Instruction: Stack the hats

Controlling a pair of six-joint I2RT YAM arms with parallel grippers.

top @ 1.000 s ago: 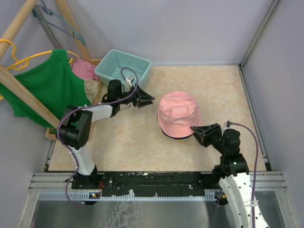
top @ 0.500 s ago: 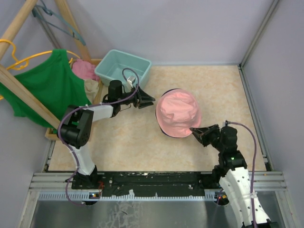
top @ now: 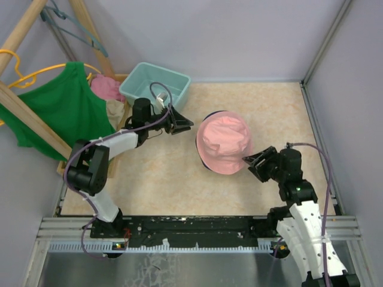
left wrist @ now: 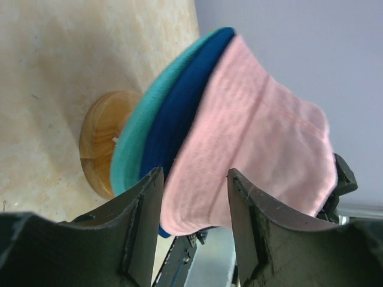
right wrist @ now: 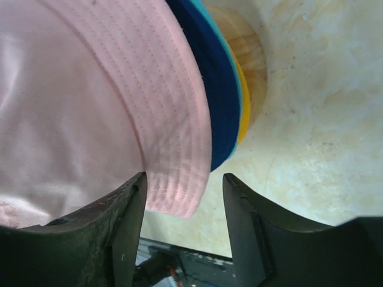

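Pink hat tops the stack, so stacking looks done — your right fingers straddle its brim apart, unclamped; left fingers apart, empty, off its far-left side.

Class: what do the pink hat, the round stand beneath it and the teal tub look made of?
Pink hat: soft matte woven cloth, stitched rows on the brim. Round stand: likely varnished wood, grain lines visible. Teal tub: probably plastic, smooth moulded walls.
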